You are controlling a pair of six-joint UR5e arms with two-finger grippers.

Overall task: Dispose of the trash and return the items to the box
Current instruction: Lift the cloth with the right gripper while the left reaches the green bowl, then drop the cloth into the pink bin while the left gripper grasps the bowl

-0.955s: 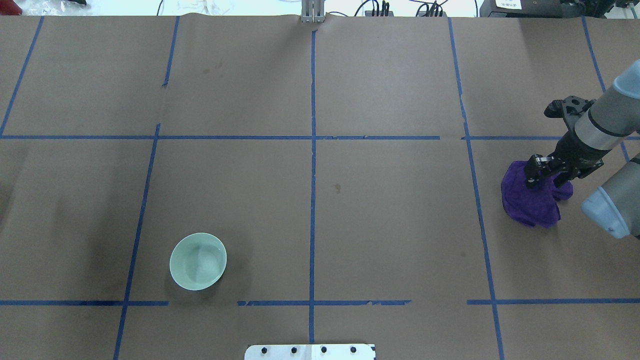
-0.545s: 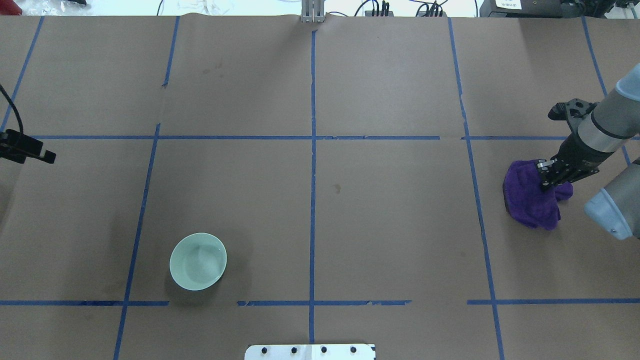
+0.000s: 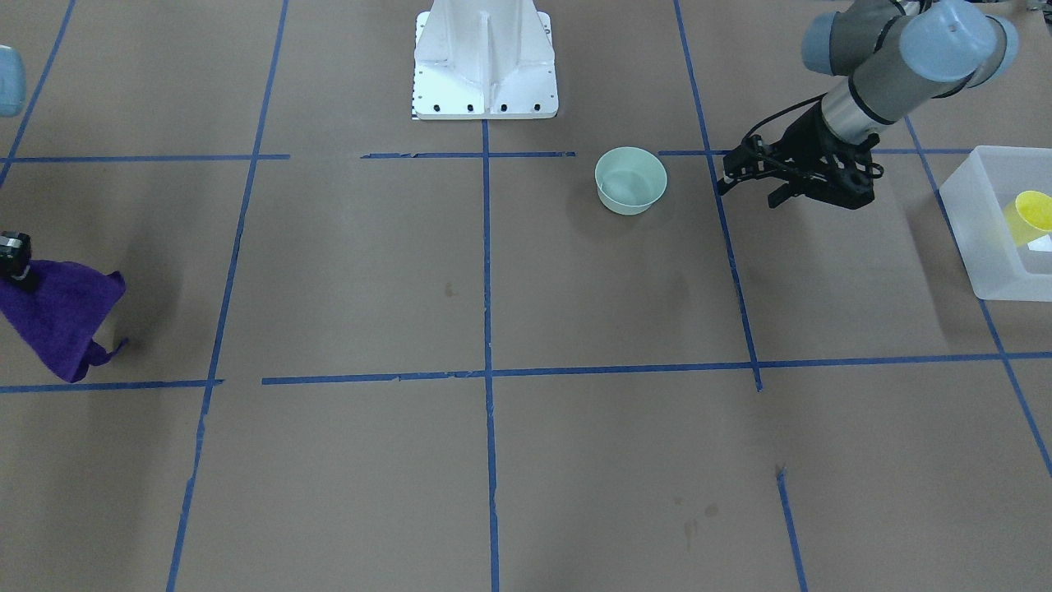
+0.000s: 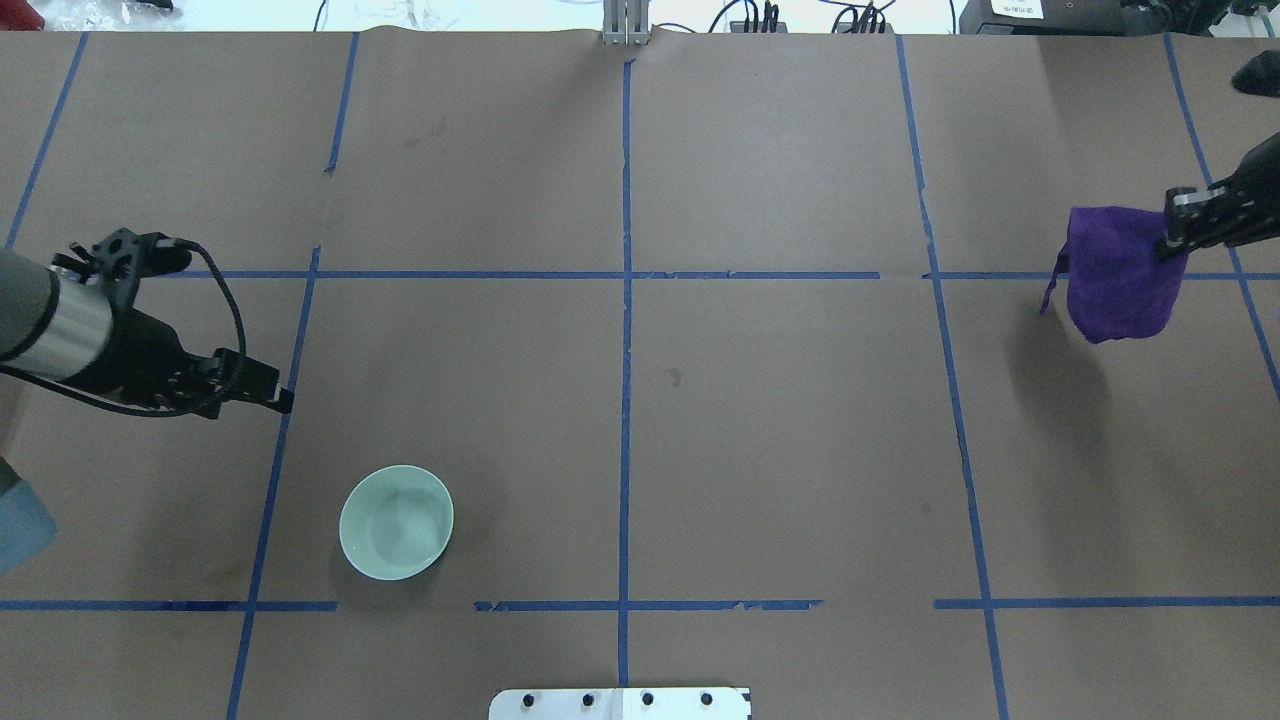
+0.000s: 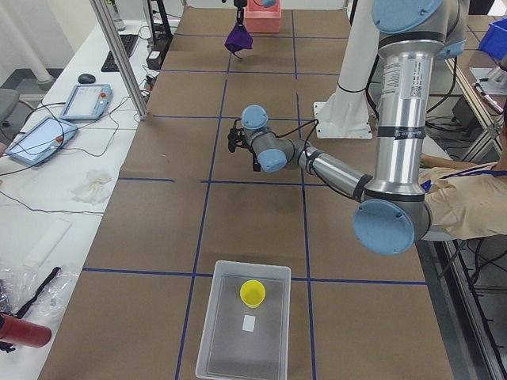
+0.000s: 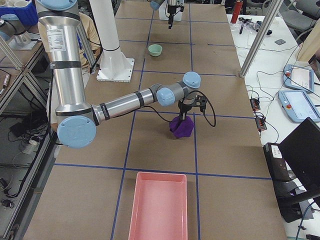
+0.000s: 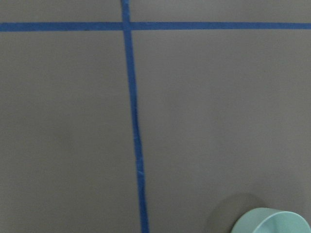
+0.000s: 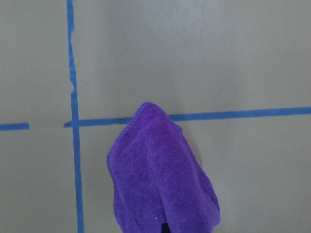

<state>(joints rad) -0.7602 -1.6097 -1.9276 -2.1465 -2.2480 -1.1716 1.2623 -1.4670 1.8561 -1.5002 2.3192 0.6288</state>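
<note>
Table (image 4: pixel 780 450): one bowl (image 4: pixel 396 522), one cup (image 3: pixel 1031 215) (boxed), one cloth (image 4: pixel 1118 272) pinched by right gripper (image 4: pixel 1172 238); left gripper (image 3: pixel 748 196) spread.

You get the bowl (image 7: pixel 272 222) clipped at the left wrist view's bottom edge. The box (image 3: pixel 986 255), by the counter's left edge, runs off the front view, cutting the cup (image 3: pixel 1034 215). The purple cloth (image 4: pixel 1120 272) hides the fingertips of the right gripper (image 4: pixel 1172 238).

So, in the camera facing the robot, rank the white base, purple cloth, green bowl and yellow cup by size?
1. white pedestal base
2. purple cloth, cropped at the edge
3. mint-green bowl
4. yellow cup, also cropped
</note>
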